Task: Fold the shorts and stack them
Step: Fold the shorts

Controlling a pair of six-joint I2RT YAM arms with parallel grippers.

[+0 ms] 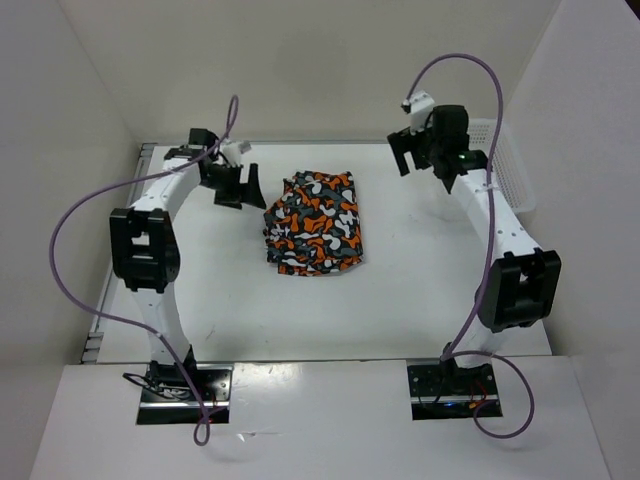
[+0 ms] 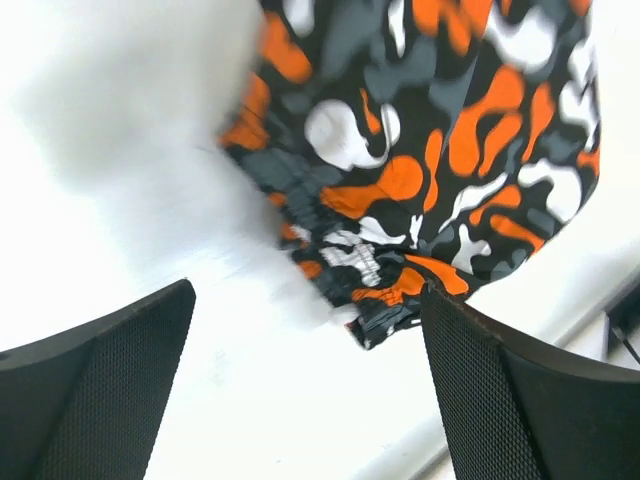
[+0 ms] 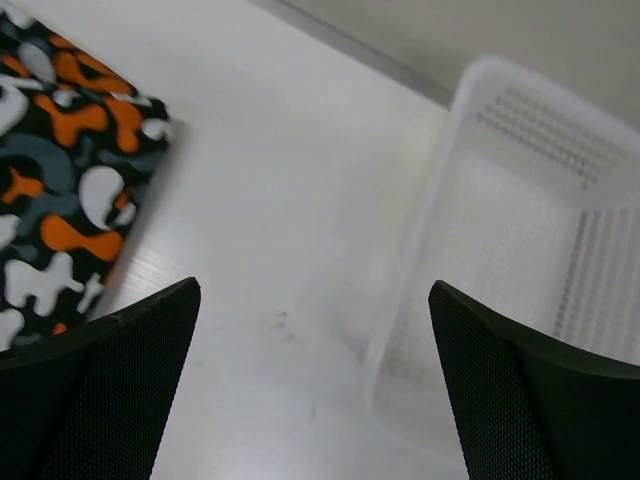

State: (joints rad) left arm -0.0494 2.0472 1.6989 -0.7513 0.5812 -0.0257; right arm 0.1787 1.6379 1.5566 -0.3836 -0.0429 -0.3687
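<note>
White walls enclose a white table [image 1: 420, 300]. On the left, the left gripper [image 1: 236, 188] is spread wide and empty, just beside the folded shorts [image 1: 315, 222] stacked mid-table. The right gripper [image 1: 412, 152], also spread and empty, hovers near a white mesh basket [image 1: 512, 170].
</note>
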